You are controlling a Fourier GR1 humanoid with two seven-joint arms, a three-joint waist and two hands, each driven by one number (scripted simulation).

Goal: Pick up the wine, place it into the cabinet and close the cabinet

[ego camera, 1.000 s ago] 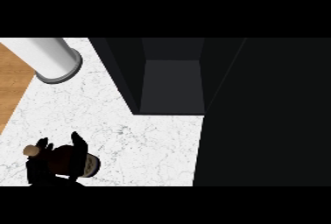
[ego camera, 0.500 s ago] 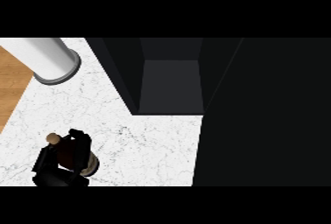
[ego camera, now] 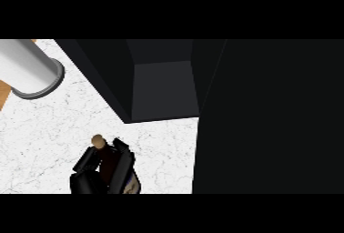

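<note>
Left hand [ego camera: 101, 170], fingers curled round the wine [ego camera: 99, 142], has carried it right and farther over the counter [ego camera: 40, 132] since a second ago, closing on the open cabinet [ego camera: 164, 91]. Transport under way. Bottle body mostly hidden; right hand out of view; cabinet door indistinct in the dark right side.

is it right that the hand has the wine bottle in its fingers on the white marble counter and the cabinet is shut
Not quite. In the head view the cabinet stands open, its dark inside showing. The rest holds: the left hand has its fingers curled round the wine bottle over the white marble counter.
</note>
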